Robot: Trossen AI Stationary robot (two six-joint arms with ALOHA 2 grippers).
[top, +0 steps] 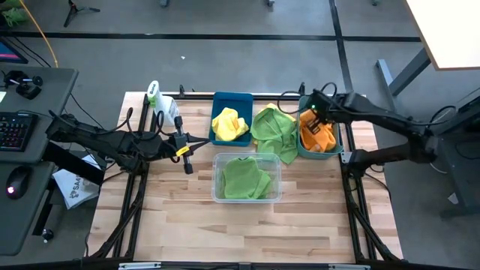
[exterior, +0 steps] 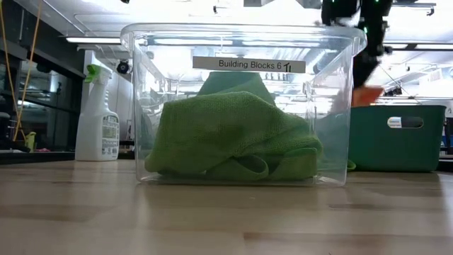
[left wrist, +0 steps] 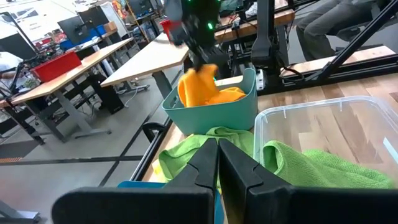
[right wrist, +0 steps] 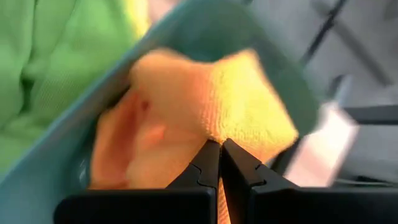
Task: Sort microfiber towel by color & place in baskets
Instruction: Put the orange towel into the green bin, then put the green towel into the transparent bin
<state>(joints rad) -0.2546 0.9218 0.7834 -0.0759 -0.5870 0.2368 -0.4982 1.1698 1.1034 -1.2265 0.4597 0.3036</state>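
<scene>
My right gripper (top: 321,118) pinches an orange towel (right wrist: 211,106) above the teal basket (top: 304,146). If I let go off-centre, it could drape over the rim onto the loose green towel (top: 274,129). My left gripper (top: 187,166) waits, fingers together, beside the clear basket (top: 217,161).

bare wood (top: 187,225) near front edge, spray bottle (top: 154,94) blocking far-left corner

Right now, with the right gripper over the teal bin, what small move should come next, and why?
Probably open the right gripper to release the orange towel. Its fingers are pinched shut on the cloth, which already hangs inside the teal bin, on other orange cloth. The left gripper waits shut beside the clear bin.
</scene>
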